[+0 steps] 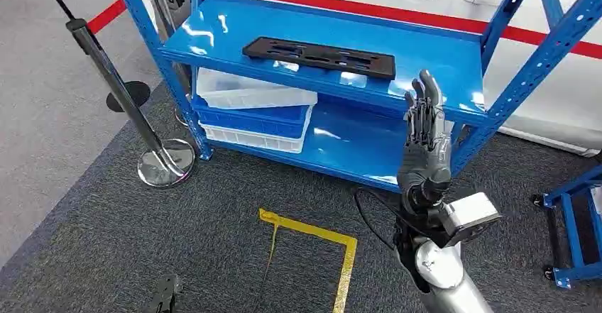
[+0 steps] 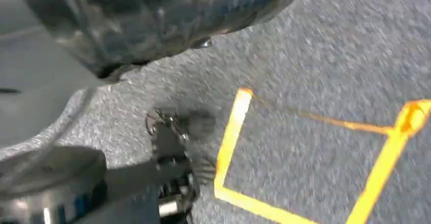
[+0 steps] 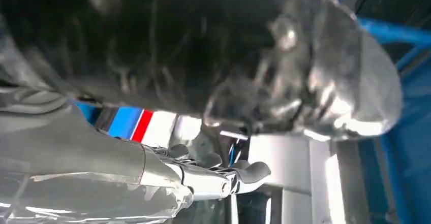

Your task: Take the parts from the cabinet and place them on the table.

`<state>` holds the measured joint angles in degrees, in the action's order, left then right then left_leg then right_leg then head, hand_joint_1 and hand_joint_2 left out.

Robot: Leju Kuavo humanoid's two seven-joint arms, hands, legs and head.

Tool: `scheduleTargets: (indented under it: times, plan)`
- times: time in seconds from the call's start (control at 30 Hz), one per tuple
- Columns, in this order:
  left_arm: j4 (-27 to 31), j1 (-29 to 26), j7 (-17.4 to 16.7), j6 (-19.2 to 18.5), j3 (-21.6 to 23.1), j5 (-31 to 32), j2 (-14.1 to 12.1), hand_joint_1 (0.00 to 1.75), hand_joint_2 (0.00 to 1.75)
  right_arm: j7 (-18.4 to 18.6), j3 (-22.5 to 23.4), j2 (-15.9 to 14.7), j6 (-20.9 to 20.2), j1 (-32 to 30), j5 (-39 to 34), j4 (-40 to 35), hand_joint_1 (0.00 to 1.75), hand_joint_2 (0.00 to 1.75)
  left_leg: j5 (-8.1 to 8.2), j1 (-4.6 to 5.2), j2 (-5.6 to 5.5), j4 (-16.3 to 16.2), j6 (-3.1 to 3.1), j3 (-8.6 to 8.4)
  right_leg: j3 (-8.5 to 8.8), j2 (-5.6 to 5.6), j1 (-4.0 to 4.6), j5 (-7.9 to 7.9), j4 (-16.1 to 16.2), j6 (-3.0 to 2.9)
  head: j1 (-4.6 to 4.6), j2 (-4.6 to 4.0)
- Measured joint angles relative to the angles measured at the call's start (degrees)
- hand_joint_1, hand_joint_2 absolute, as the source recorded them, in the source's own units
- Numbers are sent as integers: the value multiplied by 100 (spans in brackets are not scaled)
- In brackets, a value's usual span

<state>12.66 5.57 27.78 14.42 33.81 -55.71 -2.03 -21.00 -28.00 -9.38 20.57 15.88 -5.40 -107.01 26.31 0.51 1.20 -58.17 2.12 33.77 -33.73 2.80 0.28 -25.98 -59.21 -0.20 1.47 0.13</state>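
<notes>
Black part [image 1: 319, 57] lies flat on the blue cabinet's [image 1: 454, 57] top shelf, at ten o'clock from the raised right hand [image 1: 424, 143], fingers extended, grasping nothing.

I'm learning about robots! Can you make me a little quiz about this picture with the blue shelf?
1. True or false: the black part lies on the top shelf.
2. What is under that shelf on the left? A) stacked bins B) a ball C) a chair
3. Fill in: the right hand holds ____.

Key: 1 true; 2 A; 3 nothing, its fingers point up, in front of the shelf.
</notes>
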Motion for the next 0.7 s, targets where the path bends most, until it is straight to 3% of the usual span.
scheduleTargets:
  times: [0.03, 0.07, 0.13, 0.2, 0.23, 0.27, 0.33, 0.37, 0.4, 0.5, 0.53, 0.57, 0.6, 0.67, 0.7]
  plan:
    - [0, -17, -4, 2, 7, 2, 9, 0, 0, 0, -2, -20, 0, 0, 11, -24, 0, 0, -54, -76, -40, 71, 14, -55, -25, -1, -2, -51, -49, 35, -2, 0]
    - [0, -20, -9, 2, 7, 11, 13, 0, 0, 0, -9, -39, 0, 6, 15, -31, 0, 0, -69, -67, -85, 101, 31, -70, -66, -114, -9, -173, -206, 68, -17, 0]
    - [0, -11, -9, 13, 11, 9, 11, 0, 0, 4, -15, -63, 2, -1, 24, -42, 0, 0, -82, -69, -177, 100, 54, -54, -438, -225, -41, -620, -1030, 95, -50, 0]
    - [0, -3, -9, 18, 17, 11, 11, 0, 0, 11, -28, -68, 2, -40, 24, -42, 0, 0, -84, -68, -284, 87, 59, -41, -786, -252, -69, -852, -1730, 129, -46, 0]
    - [0, -4, -11, 20, 37, 11, 13, 0, 0, 13, -35, -81, 2, -49, 26, -42, 0, 0, -81, -70, -344, 74, 54, -40, -785, -253, -85, -753, -1703, 148, -51, 0]
    - [0, -1, -13, 22, 72, 13, 15, 0, 0, 24, -42, -107, 2, -54, 28, -42, 0, 0, -71, -77, -374, 54, 47, -41, -642, -257, -107, -512, -1398, 160, -46, 0]
    - [0, -5, -63, 50, 103, 28, 42, 0, 0, 39, -55, -140, 0, -53, 28, -44, 0, 0, -19, -98, -443, -18, 15, -41, -170, -273, -142, 23, -415, 169, -53, 0]
    - [0, -7, -94, 57, 105, 44, 42, 0, 0, 39, -61, -146, -4, -55, 24, -44, 0, 0, 10, -104, -460, -48, -16, -18, -54, -330, -138, -71, -199, 155, -44, 0]
    - [0, 2, -118, 68, 107, 61, 42, 0, 0, 42, -72, -146, -11, -52, -7, -57, 0, 0, 33, -71, -480, -136, -53, 35, -19, -365, -119, -69, -75, 120, -66, 0]
    - [0, -4, -138, 103, 118, 77, 46, 0, 0, 33, -85, -162, -13, -88, -72, -61, 0, 0, -6, -96, -484, -88, -133, 59, -73, -370, -85, -42, -118, 33, -53, 0]
    - [0, -3, -138, 107, 127, 77, 41, 0, 0, 31, -85, -164, -13, -92, -77, -61, 0, 0, 41, -103, -460, -113, -160, 77, -53, -358, -130, -10, -57, -20, -61, 0]
    - [0, -4, -142, 107, 136, 79, 50, 0, 0, 26, -88, -164, -15, -90, -79, -61, 0, 0, 143, -98, -317, -249, -189, 132, -41, -346, -127, 2, -45, -39, -48, 0]
    - [0, 11, -161, 107, 159, 87, 59, 0, 0, 11, -88, -164, -22, -91, -79, -61, 0, 0, 324, -102, -241, -552, -212, 266, -43, -333, -127, 0, -42, -71, 17, 0]
    - [0, 34, -201, 107, 184, 101, 70, 0, 0, 7, -88, -164, -50, -114, -87, -61, 0, 0, 694, -123, -199, -1401, -244, 665, -46, -291, -112, -4, -44, -91, 17, 0]
    - [0, 32, -207, 107, 199, 101, 72, 0, 0, 7, -88, -164, -66, -129, -87, -61, 0, 0, 767, -123, -195, -1715, -253, 823, -48, -275, -107, -7, -46, -94, 17, 0]
